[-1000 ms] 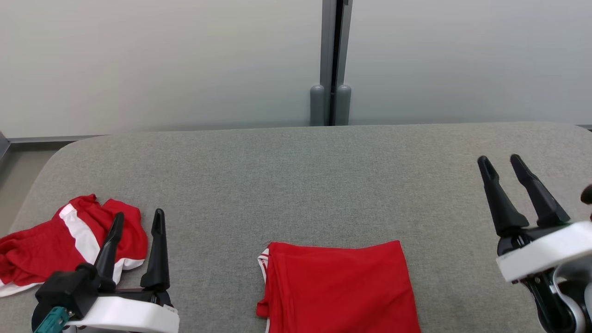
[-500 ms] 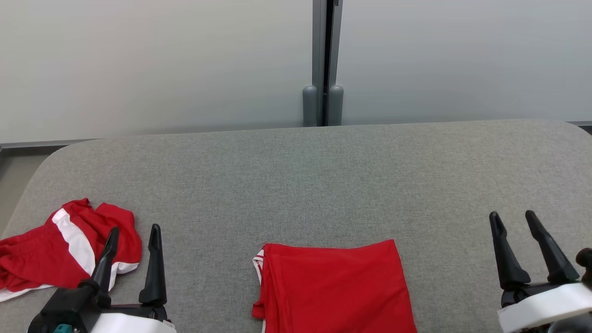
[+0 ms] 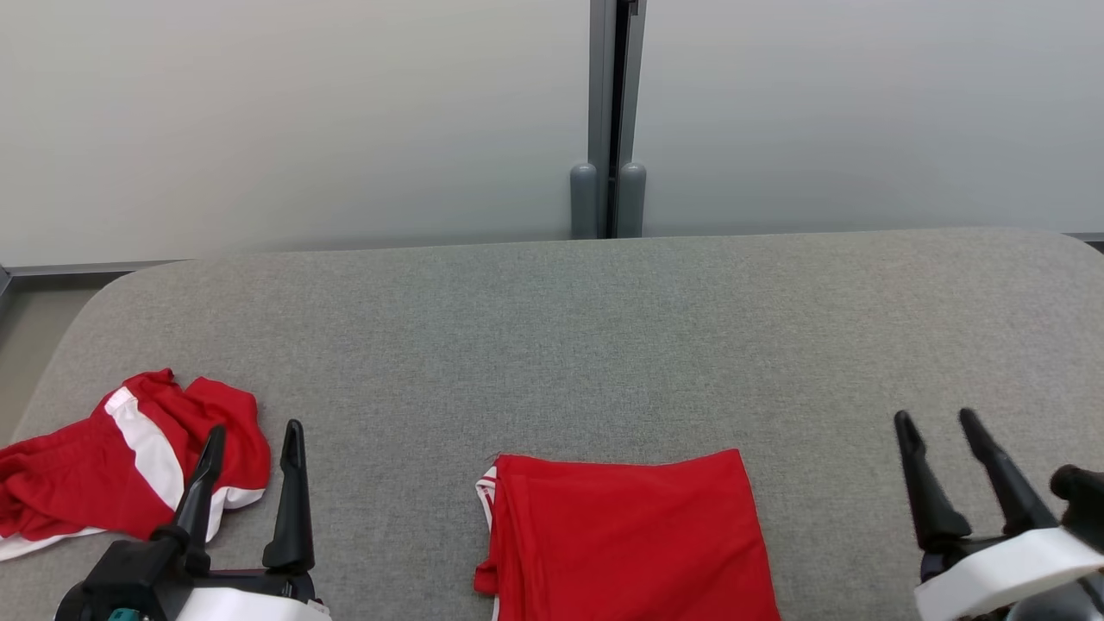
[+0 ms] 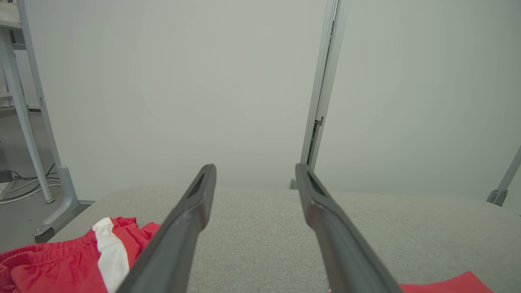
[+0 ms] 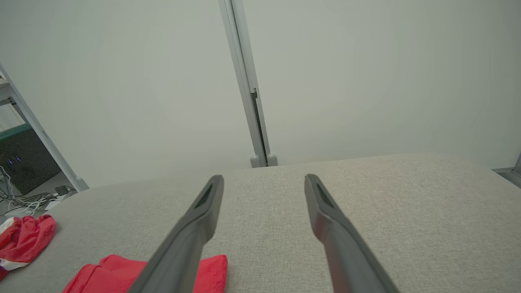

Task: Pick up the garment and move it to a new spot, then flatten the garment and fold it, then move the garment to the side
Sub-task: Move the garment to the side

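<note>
Presently, the folded red fabric garment (image 3: 630,535) lies flat at the near middle of the grey fabric-covered bench (image 3: 552,345). Folding appears complete; the next move calls for grasping it and shifting it sideways. Count: two garments, the second a crumpled red-and-white garment (image 3: 112,466) just beside the left claw (image 3: 254,427); two claws, that one and the right claw (image 3: 936,417), both spread and empty.

No readable text, labels, brands or numbers anywhere.

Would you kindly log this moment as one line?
left gripper: jaws open, empty | right gripper: jaws open, empty | folded garment: flat, centre | crumpled garment: left
</note>
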